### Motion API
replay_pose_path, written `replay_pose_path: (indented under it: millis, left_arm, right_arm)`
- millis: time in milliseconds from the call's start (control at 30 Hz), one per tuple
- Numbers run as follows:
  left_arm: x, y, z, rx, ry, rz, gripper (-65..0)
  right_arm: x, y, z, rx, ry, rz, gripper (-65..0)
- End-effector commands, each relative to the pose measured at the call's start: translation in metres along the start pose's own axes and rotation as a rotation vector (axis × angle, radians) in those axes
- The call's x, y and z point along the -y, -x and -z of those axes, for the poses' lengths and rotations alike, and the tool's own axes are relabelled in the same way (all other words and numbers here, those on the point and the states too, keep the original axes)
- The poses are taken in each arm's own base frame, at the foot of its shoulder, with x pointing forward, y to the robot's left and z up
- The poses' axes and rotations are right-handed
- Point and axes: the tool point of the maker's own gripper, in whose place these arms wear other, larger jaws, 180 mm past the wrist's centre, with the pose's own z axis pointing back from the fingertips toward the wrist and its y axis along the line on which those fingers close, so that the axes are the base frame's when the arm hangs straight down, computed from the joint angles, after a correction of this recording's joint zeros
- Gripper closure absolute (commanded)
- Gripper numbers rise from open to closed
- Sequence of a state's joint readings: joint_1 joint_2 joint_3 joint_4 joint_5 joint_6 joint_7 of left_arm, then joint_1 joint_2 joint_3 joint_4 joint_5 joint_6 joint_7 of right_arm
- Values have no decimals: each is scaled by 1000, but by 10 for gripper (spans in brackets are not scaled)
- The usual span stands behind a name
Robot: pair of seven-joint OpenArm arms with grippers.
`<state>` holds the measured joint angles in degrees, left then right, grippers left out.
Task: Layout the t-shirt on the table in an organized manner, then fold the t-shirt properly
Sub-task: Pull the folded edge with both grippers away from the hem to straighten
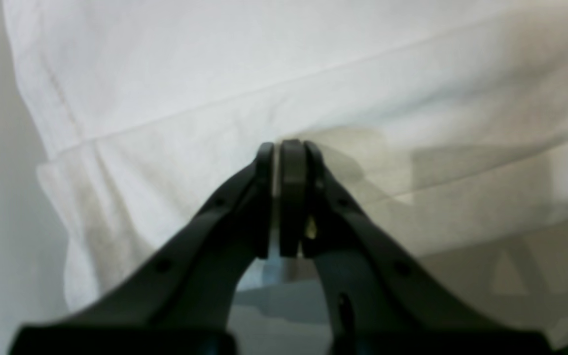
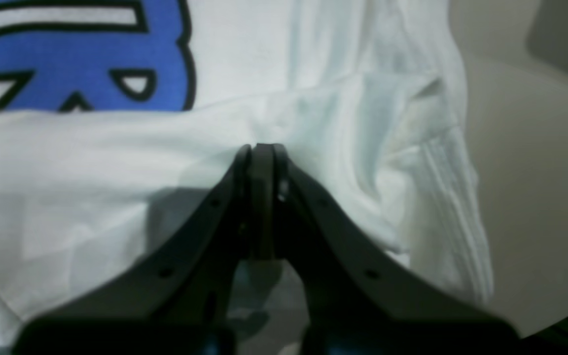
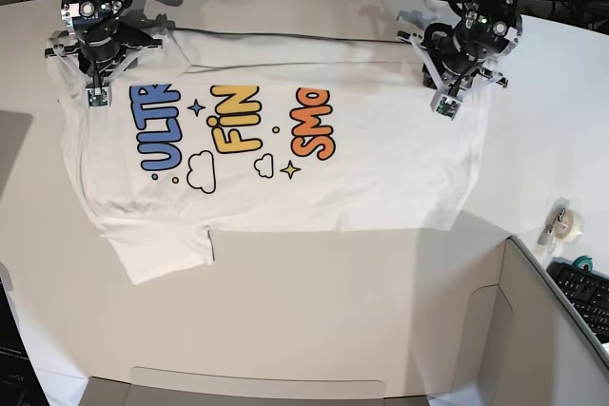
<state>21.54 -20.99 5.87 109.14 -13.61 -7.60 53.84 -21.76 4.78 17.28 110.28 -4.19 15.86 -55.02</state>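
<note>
Left gripper: jaws pressed together, pinching a folded edge of the t-shirt; cloth spreads ahead of the tips and to both sides.
Right gripper: jaws fully closed on a bunched fold of the shirt; a blue printed letter lies ahead to its left, a gathered sleeve to its right.
T-shirt position: spread print-up on the table, part folded over along the edge both grippers hold, 1 sleeve sticking out at the opposite edge.
Beyond: tape roll and keyboard, well apart from both grippers.
</note>
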Motion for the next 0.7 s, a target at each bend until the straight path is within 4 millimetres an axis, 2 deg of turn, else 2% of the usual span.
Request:
replay_pose_path:
  millis: [0, 167, 400, 667]
  left_arm:
    - [-9, 5, -5, -21, -29, 10, -20]
    - [-17, 23, -13, -51, -52, -15, -20]
    - [-10, 50, -17, -103, -37, -20, -18]
    - [6, 49, -29, -87, -12, -21, -18]
  right_arm:
    - [5, -5, -5, 24, 14, -9, 0]
    - [7, 2, -6, 8, 17, -20, 0]
    - [8, 16, -9, -21, 17, -39, 0]
    - [7, 32, -13, -56, 11, -52, 0]
